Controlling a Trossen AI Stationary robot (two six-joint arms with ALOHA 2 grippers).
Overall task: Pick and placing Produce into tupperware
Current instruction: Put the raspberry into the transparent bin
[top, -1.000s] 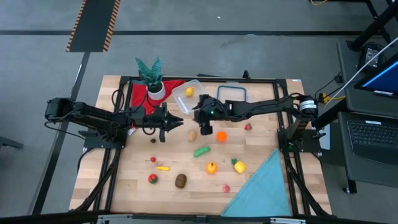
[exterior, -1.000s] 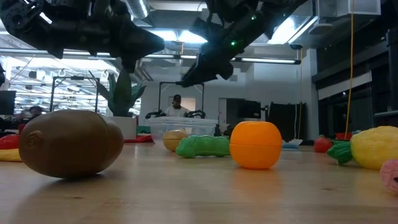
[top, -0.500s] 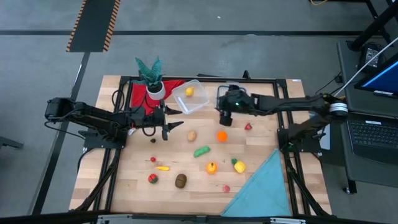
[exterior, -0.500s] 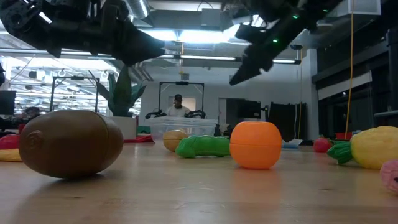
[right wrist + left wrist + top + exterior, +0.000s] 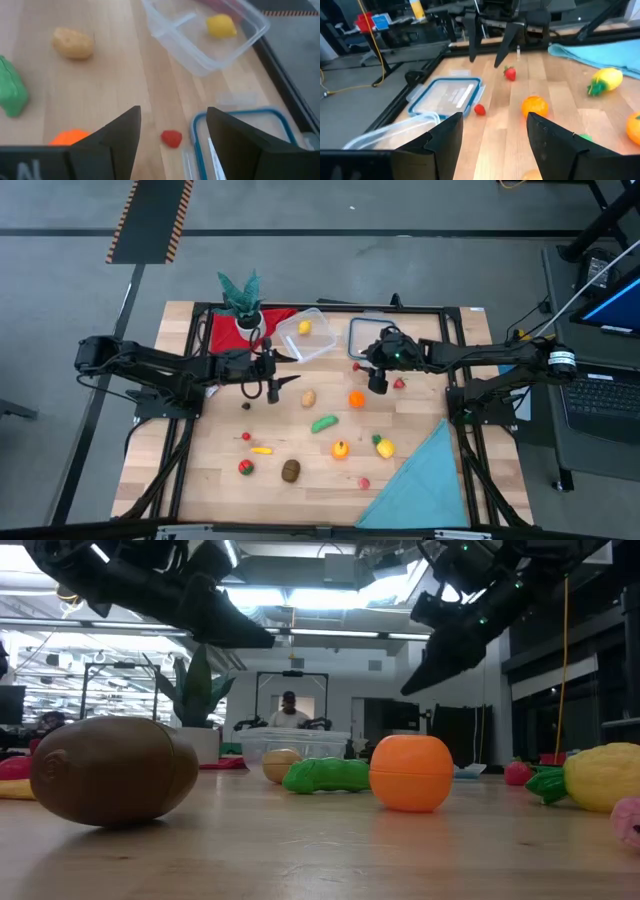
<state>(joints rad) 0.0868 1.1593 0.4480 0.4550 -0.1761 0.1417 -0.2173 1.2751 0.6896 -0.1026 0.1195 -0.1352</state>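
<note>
The clear tupperware [image 5: 307, 335] rests on its base at the far middle of the table, a yellow piece [image 5: 220, 25] inside it. Loose produce lies on the wood: a potato [image 5: 309, 397], an orange [image 5: 356, 399], a green piece [image 5: 323, 422], a strawberry [image 5: 399, 383], a small red piece [image 5: 172, 138] and a kiwi [image 5: 291, 470]. My left gripper [image 5: 279, 384] hovers open just near-left of the tupperware. My right gripper [image 5: 377, 385] hangs open above the small red piece. Both show raised off the wood in the low view.
The clear lid with a blue rim [image 5: 366, 335] lies flat right of the tupperware. A potted plant [image 5: 243, 305] on red cloth stands at the far left. A blue cloth [image 5: 425, 480] covers the near right corner. More produce lies near the front edge [image 5: 340, 449].
My right gripper has swung from beside the tupperware toward the table's right edge, staying open, and now hangs past the orange. My left gripper has opened and rolled about its own axis, staying near the tupperware's near-left corner.
</note>
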